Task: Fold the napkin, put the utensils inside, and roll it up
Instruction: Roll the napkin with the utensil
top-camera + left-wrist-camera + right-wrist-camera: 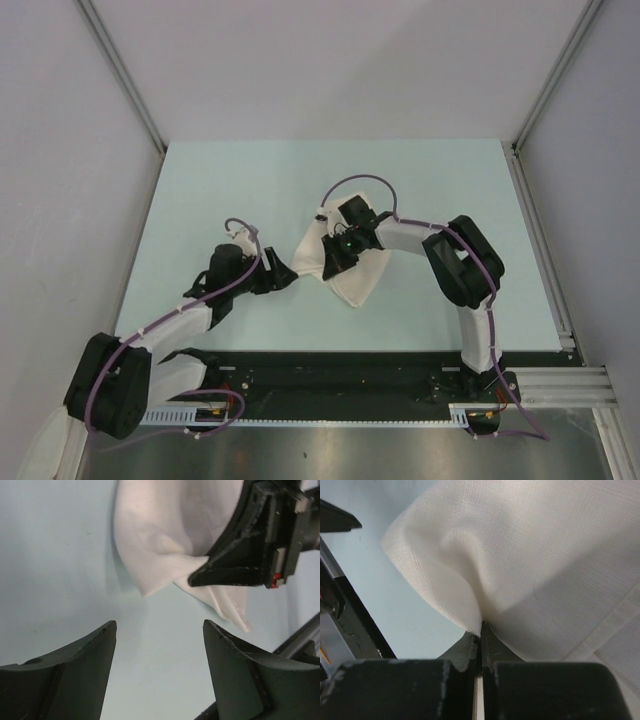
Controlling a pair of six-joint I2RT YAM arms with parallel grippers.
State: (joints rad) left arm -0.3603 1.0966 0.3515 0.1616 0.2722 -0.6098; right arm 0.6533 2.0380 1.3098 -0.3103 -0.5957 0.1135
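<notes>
The cream napkin (352, 272) lies crumpled and folded at the middle of the pale green table. It also shows in the left wrist view (165, 540) and fills the right wrist view (535, 555). My right gripper (330, 265) is shut on a pinched fold of the napkin's left part (481, 628). My left gripper (283, 275) is open and empty just left of the napkin, over bare table (157, 630). The knife is not in view.
The table (220, 190) has grey walls on three sides and a metal rail (545, 250) along its right edge. A black strip (340, 365) with the arm bases runs along the near edge.
</notes>
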